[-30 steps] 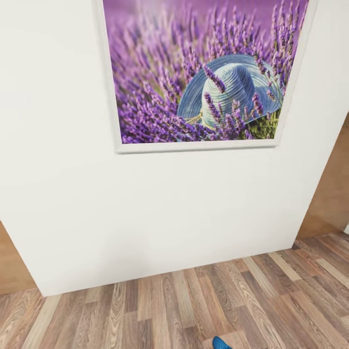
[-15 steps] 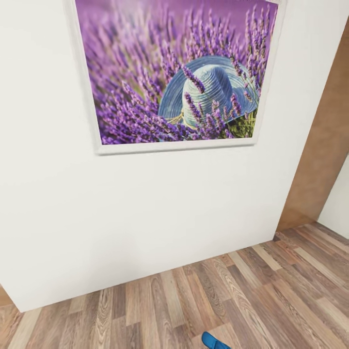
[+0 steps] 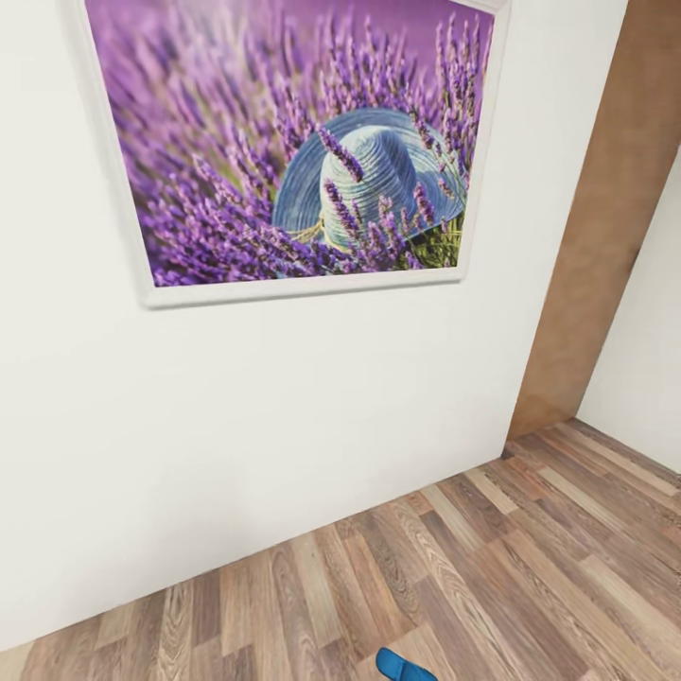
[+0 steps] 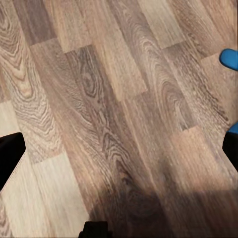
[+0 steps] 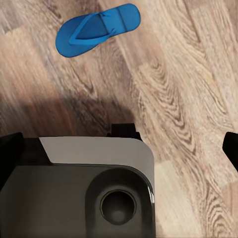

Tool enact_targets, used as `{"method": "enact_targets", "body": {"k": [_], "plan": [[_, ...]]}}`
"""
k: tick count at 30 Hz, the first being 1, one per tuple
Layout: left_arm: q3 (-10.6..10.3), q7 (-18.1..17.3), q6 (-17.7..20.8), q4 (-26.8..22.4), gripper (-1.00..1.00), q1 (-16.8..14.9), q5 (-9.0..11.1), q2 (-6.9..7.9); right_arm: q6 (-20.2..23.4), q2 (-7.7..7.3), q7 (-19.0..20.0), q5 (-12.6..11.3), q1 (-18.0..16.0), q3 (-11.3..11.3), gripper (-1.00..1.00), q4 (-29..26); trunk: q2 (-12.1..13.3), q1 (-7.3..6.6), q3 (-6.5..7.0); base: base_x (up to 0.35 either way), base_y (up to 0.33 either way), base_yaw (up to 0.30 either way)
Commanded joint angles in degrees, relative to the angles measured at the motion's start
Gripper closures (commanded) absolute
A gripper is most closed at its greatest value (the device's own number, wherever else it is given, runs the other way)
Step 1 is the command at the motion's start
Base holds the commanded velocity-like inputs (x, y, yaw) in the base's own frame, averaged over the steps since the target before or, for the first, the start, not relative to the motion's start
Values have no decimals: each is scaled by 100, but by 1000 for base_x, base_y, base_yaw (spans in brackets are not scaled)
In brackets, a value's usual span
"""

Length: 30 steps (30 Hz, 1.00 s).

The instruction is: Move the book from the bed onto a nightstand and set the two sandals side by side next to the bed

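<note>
One blue flip-flop (image 5: 96, 29) lies flat on the wood-plank floor (image 3: 530, 558) near the robot's base, below the lavender picture (image 3: 293, 151). Looks light, thin and floppy; pinch the sole's edge or the strap. Whether either claw is apart, I can't tell.

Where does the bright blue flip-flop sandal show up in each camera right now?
Head view: the bright blue flip-flop sandal is at the bottom edge, centre, only its tip visible.
Left wrist view: blue bits at the right edge, probably a sandal.
Right wrist view: whole sandal at the top, lying flat.
Shared landmark: the wood-plank floor, under the sandal in all three.
</note>
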Motion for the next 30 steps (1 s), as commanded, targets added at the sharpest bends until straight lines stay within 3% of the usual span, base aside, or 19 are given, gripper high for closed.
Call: {"method": "enact_targets", "body": {"k": [1, 30], "plan": [[0, -1, -17, 0, -100, -1, 2, 0, -15, 2, -1, -2, -1, -18, -100, -2, -2, 2, -5, 127, 78, -214], [0, -1, -20, 0, -100, -2, 0, 0, -15, 2, -1, -2, -1, -18, -100, -4, -2, 2, -5, 11, 7, -214]]}}
